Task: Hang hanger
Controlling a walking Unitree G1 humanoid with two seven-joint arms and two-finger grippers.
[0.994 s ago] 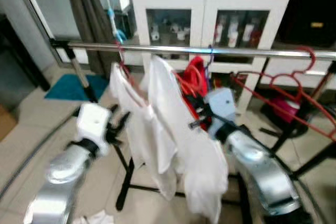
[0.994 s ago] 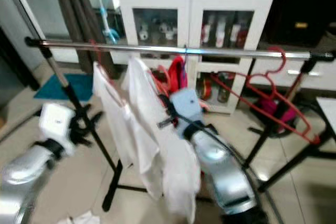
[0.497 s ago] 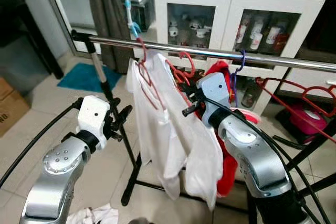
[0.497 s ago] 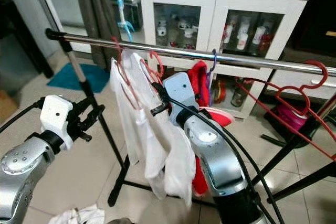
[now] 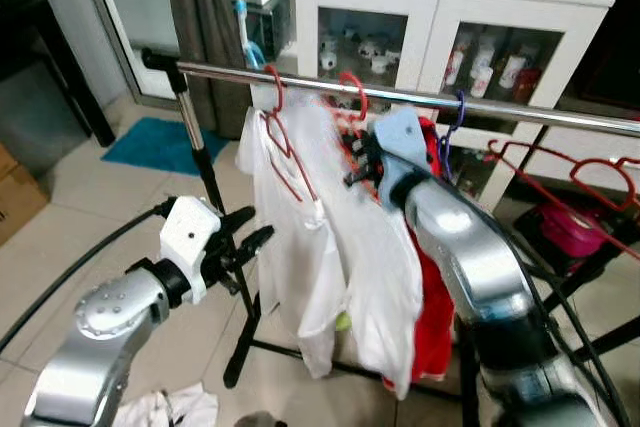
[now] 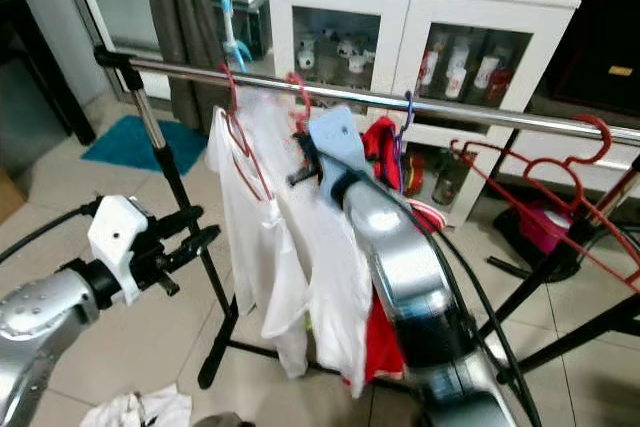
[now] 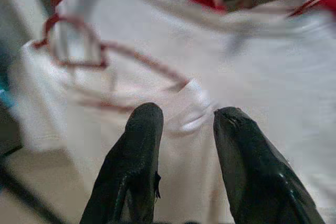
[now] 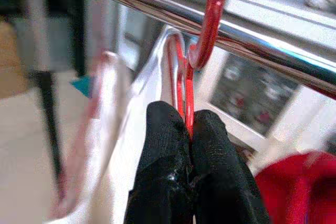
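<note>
Right pincer (image 8: 190, 129) raised to the rail, fingers pressed together on the neck of a red hanger (image 8: 206, 30); the hanger's hook is looped over the chrome rail (image 8: 273, 51), so the hanger sits on the rail while gripped. In the head views the same pincer (image 5: 358, 162) is just under the rail (image 5: 520, 112), with a white shirt (image 5: 385, 257) draped from the held hanger down past the silver forearm. Just beside it, toward the robot's left, a second white shirt (image 5: 285, 207) hangs on another red hanger (image 5: 280, 137), hook also over the rail. Behind the right arm a red garment (image 5: 435, 297) hangs, with a purple hook (image 5: 458, 117) on the rail above it. Further right, an empty red hanger hangs tilted. Left pincer (image 5: 245, 242) is held low and short of the clothes, fingers apart with nothing between them; its wrist view is blurred, but the fingers (image 7: 131, 161) appear aimed at white cloth (image 7: 252, 103). White cabinet (image 5: 440, 7) with glass doors stands behind the rack. Crumpled white cloth (image 5: 165, 412) lies on the tiled floor (image 5: 70, 217); teal mat (image 5: 150, 142) near the rack's post.
</note>
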